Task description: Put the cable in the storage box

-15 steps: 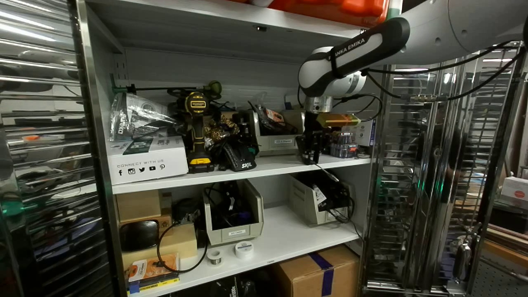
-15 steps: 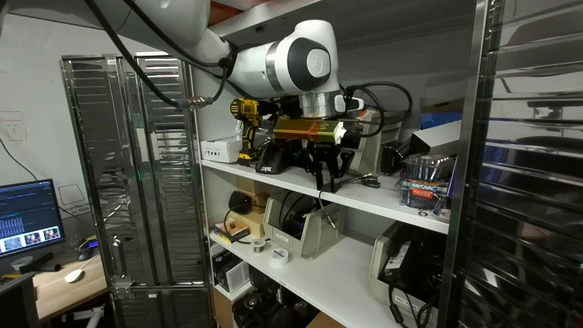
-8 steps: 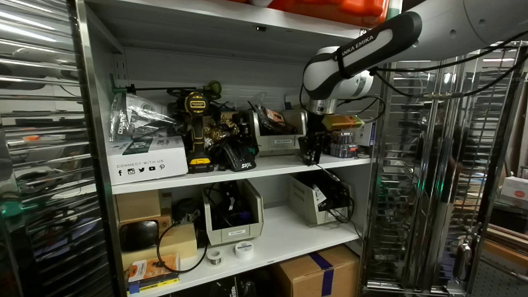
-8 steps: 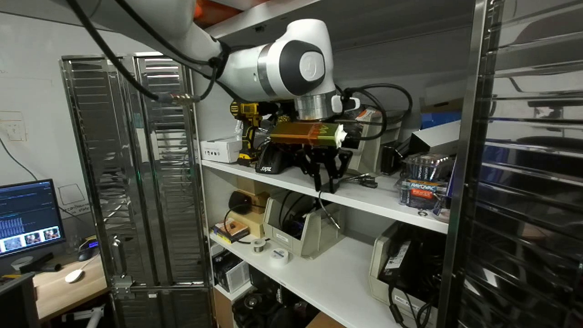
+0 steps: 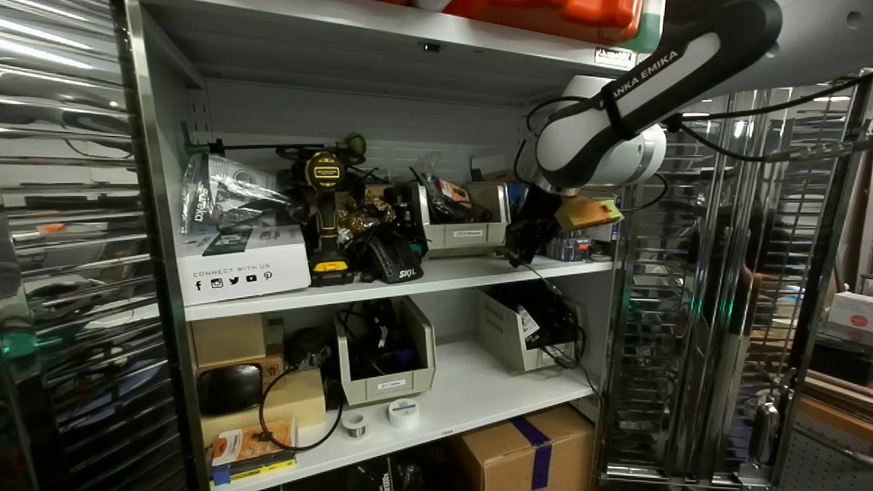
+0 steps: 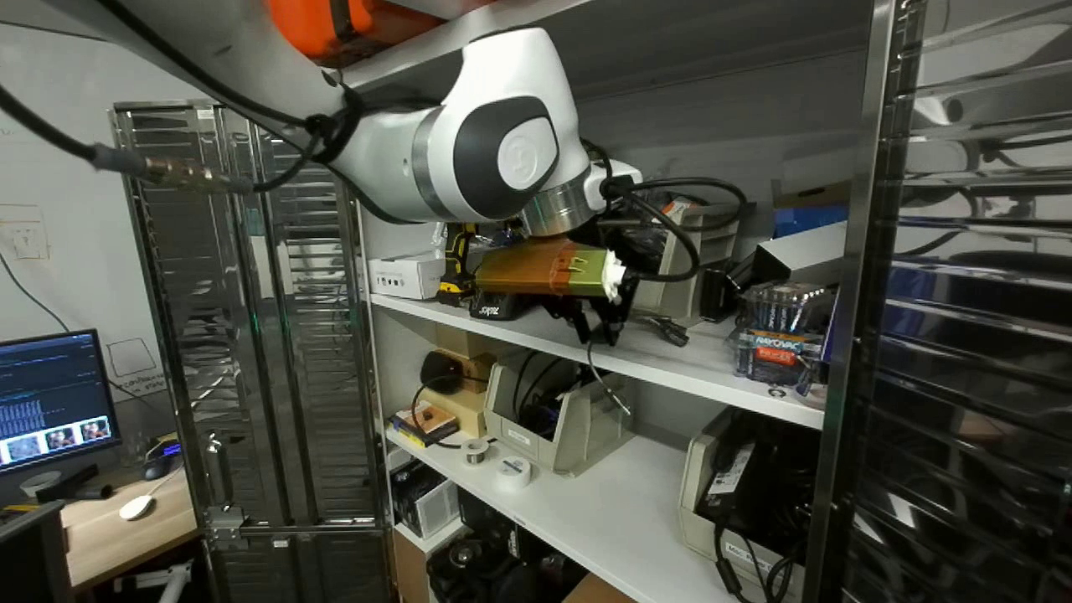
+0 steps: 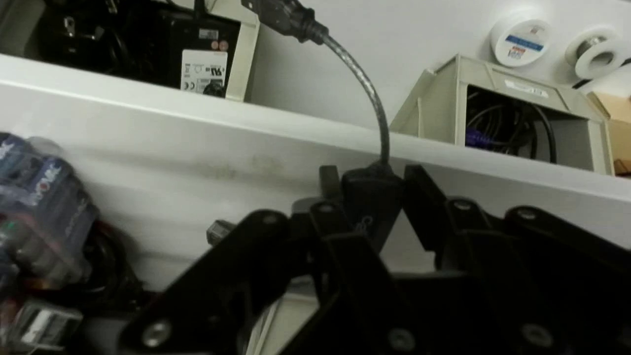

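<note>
The cable (image 7: 378,113) has a translucent grey wire, a black USB plug and a black housing (image 7: 370,192). My gripper (image 7: 371,173) is shut on the housing, and the wire hangs over the upper shelf's front edge. In both exterior views the gripper (image 5: 520,260) (image 6: 600,337) is tilted just above that shelf, with the cable (image 6: 605,381) (image 5: 542,278) hanging down. Three light-grey bins fit the storage box; I cannot tell which is meant. One stands on the upper shelf (image 5: 443,235), one lower left (image 5: 417,380), one lower right (image 5: 501,334).
The upper shelf edge (image 7: 296,123) lies between the gripper and the lower bins. A battery pack (image 6: 775,343) and a black connector (image 6: 670,328) lie on the upper shelf. A drill (image 5: 327,204) stands farther along. Two spools (image 5: 404,412) (image 5: 354,427) sit below.
The arm's wrist has shifted, tilting the gripper. The fingertips moved slightly, and the hanging cable end moved a little with them. The bins have not moved.
</note>
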